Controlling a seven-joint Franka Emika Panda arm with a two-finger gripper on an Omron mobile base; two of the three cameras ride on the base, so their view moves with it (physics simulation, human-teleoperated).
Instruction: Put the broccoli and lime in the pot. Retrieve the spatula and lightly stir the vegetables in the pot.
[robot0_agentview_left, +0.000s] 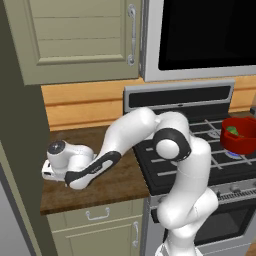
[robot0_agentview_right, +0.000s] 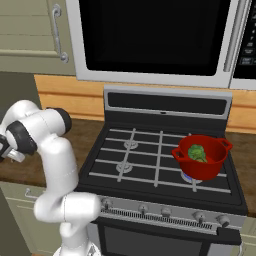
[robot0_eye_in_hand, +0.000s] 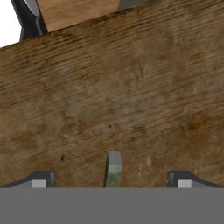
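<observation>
Gripper (robot0_eye_in_hand: 112, 181) low over the brown wooden counter (robot0_eye_in_hand: 131, 96), jaws spread wide, nothing between them but air. A slim grey bar (robot0_eye_in_hand: 113, 168) pokes up midway between the fingertips (robot0_eye_in_hand: 41, 180), lying on the wood; probably the spatula's handle, though too little shows to be sure. In the left base view the hand (robot0_agentview_left: 62, 162) sits at the counter's left end, well apart from the stove (robot0_agentview_left: 200, 150). Red pot (robot0_agentview_right: 202, 156) on the front right burner; broccoli (robot0_agentview_right: 197, 152) inside it. Lime (robot0_agentview_left: 232, 132) seems to sit beside it in the pot.
</observation>
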